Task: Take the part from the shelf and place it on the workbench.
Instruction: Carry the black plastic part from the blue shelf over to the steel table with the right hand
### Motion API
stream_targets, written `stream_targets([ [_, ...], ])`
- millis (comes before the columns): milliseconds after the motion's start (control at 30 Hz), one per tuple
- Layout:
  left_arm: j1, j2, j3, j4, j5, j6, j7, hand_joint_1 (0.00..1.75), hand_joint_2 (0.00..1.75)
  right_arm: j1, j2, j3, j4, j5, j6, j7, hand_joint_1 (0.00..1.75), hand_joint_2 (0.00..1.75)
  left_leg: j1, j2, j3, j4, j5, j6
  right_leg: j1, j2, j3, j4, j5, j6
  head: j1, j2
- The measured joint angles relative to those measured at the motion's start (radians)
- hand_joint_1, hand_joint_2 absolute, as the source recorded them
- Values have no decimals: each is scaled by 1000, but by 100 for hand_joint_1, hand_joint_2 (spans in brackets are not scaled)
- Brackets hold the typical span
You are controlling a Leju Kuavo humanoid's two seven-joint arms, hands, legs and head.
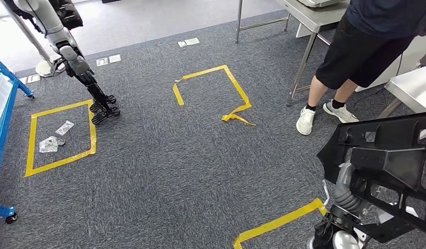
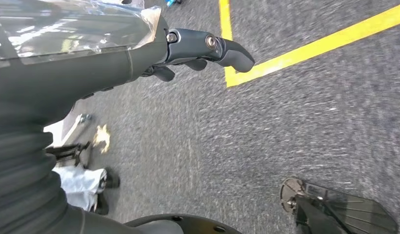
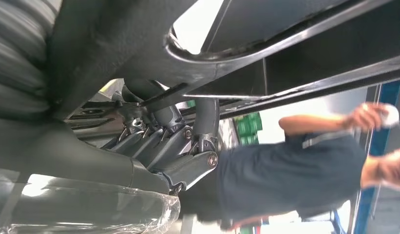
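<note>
Right now my right robot hand (image 3: 178, 151) grips the black plastic part (image 1: 392, 161), held low at my right side above the grey carpet (image 1: 190, 171). My left robot hand (image 1: 104, 106) hangs released, fingers loose, beside a yellow tape square (image 1: 60, 136). A person (image 1: 356, 57) stands by the metal worktop (image 1: 314, 15).

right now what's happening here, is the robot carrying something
Yes. The robot's right hand grips a large black plastic part, carried low at its right side over the grey carpet. Its left hand hangs free, holding nothing. A person in dark clothes stands ahead by a metal table. The part is not set down yet.
</note>
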Motion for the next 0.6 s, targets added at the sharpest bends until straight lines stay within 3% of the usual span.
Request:
stream_targets([
  [67,0,0,-1,0,-1,-1,-5,0,175,6,-1,-5,-7,-2,0,-2,175,175,7,-46,-23,59,-45,-9,-6,20,-1,-1,4,-15,-3,0],
  [133,1,0,-1,0,-1,-4,-7,0,175,9,0,-7,-11,-4,0,-2,175,175,9,-95,-83,192,-117,-12,-3,41,-4,-1,7,-25,-6,0],
  [200,1,0,-1,0,-1,-4,-7,0,175,13,0,-8,-11,-5,0,-2,175,175,9,-107,-132,288,-146,-10,3,65,-7,-1,9,-29,-6,0],
  [233,2,0,-1,0,-1,-6,-7,0,175,15,0,-8,-11,-6,0,-2,175,175,9,-110,-132,283,-130,-7,5,78,-8,-1,10,-30,-5,0],
  [267,2,0,-1,1,-1,-9,-8,0,175,16,0,-9,-12,-7,0,-2,175,175,9,-115,-112,238,-97,-3,6,91,-7,-1,11,-30,-5,0],
  [333,2,0,-1,1,-1,-18,-11,0,175,16,0,-10,-14,-9,0,-3,175,175,10,-159,-45,98,-28,6,8,116,-8,0,14,-26,-5,0],
  [400,1,1,-1,1,-1,-25,-13,0,175,16,0,-12,-18,-11,0,-3,175,175,8,-195,-9,18,-3,10,8,136,-13,0,19,-17,-5,0],
  [433,1,1,-2,1,-1,-26,-14,0,175,17,0,-13,-19,-11,0,-4,175,175,4,-194,-7,11,-4,12,6,145,-16,0,22,-10,-5,0],
  [500,0,0,-2,1,-1,-27,-15,0,175,20,-1,-17,-21,-12,0,-4,175,175,0,-168,-5,3,6,22,1,156,-27,-1,27,3,-5,0],
  [567,0,-1,-3,1,-1,-27,-16,0,175,21,-3,-20,-23,-12,0,-5,175,175,0,-140,-3,-11,18,36,6,116,-58,48,3,3,-2,0],
  [600,0,-2,-3,1,0,-28,-17,0,175,19,-3,-21,-24,-12,1,-5,175,175,1,-125,-3,-15,22,40,9,86,-83,102,-23,-2,1,0],
])
